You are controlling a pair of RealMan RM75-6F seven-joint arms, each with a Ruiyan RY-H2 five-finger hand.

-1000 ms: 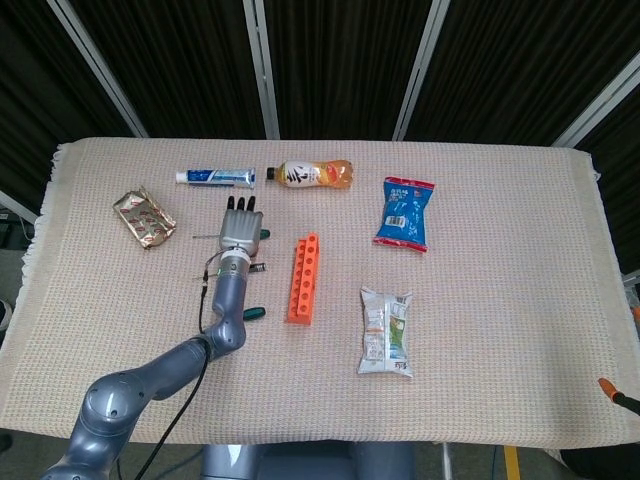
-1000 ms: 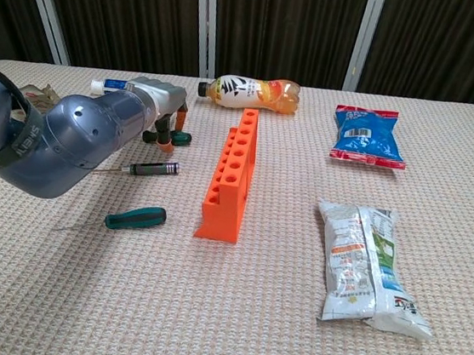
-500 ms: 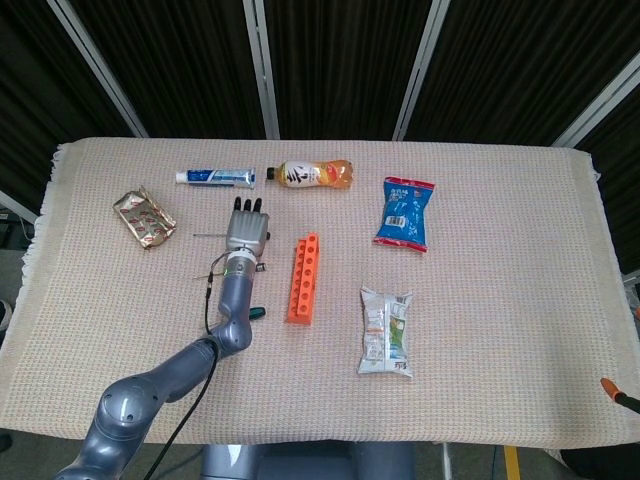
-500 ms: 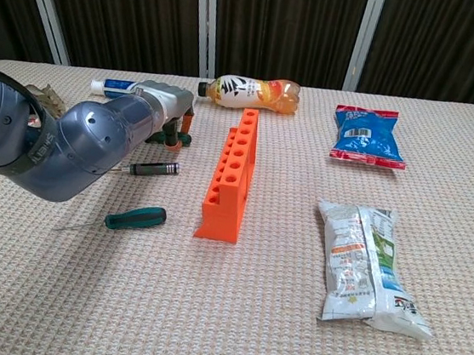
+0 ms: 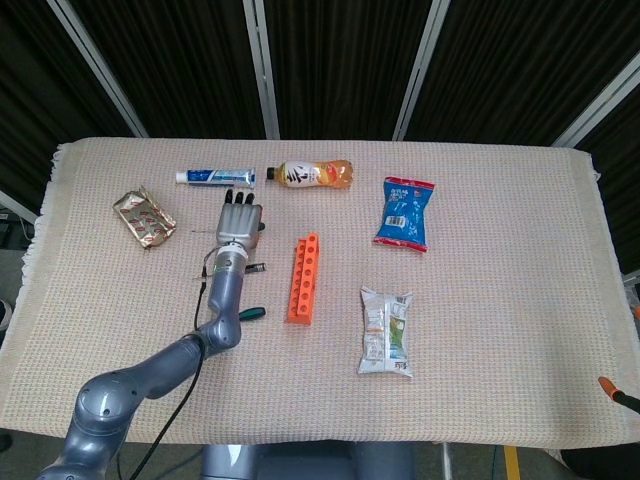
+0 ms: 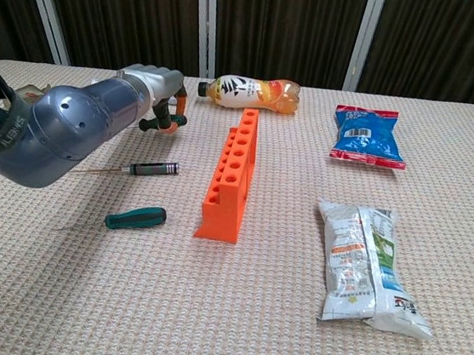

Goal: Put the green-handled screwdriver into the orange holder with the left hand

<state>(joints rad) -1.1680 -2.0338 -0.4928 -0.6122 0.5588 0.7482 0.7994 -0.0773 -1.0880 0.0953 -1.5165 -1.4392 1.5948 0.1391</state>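
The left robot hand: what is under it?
Under the left robot hand, a green-handled screwdriver shows in its fingers, lifted off the table cloth. The forearm covers its shaft and the cloth beneath.

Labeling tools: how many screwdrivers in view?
3. A green one in the left hand; a black one on the cloth, left of the holder; a second green one nearer the camera. The arm may hide more.

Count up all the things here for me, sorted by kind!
Screwdrivers: 3 (green-handled screwdriver in the left hand, second green one, black one)
Snack bags: 2 (blue bag, white bag)
Orange holder: 1
Bottle: 1
Toothpaste: 1
Gold packet: 1
Total: 9
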